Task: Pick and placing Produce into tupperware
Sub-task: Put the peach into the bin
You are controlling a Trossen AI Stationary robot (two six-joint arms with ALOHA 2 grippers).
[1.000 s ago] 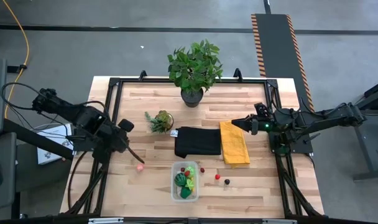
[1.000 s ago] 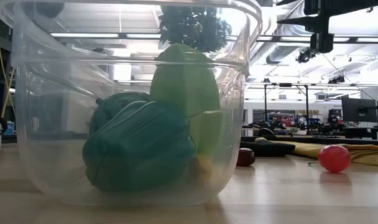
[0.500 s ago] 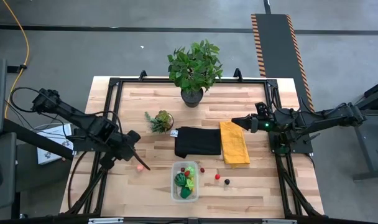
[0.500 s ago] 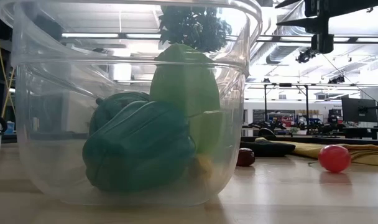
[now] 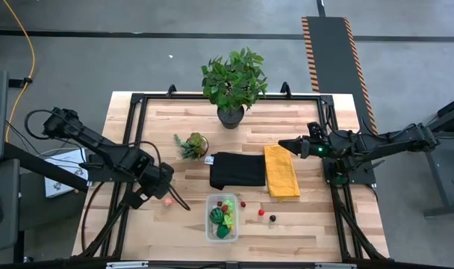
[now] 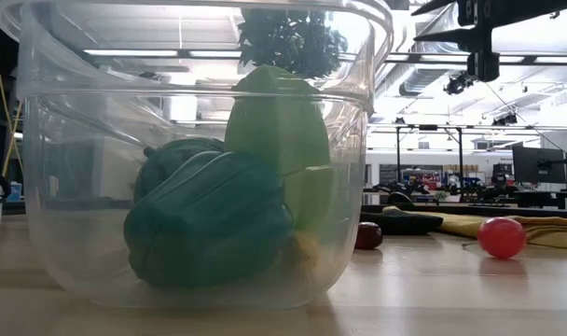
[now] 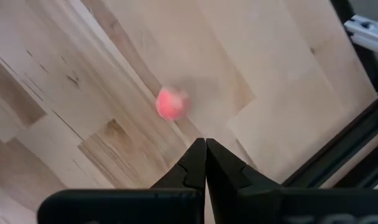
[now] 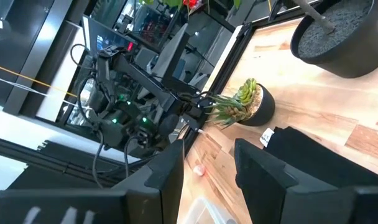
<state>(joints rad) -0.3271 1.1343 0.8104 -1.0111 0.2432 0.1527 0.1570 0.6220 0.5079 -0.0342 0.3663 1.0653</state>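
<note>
Left gripper hangs low over the worktop, fingers pressed tight together and holding nothing, with the pink produce piece lying just beyond the tips on bare wood. That's the worry right away: closed fingers can't take a small round toy, and if they come down like this they'll likely nudge it, and a round piece on smooth wood could roll off toward the frame rail at the edge. They'd need to spread first and straddle it squarely. In the high view the pink piece sits just beside the left gripper, off to the left of the tupperware, which already holds green, lime and red pieces near the front edge. A clumsy carry could clip that light clear wall and shove the tupperware. Further right, a few red and dark pieces wait loose on the wood. Farthest off, the right gripper hovers by the yellow cloth, fingers spread and empty.
</note>
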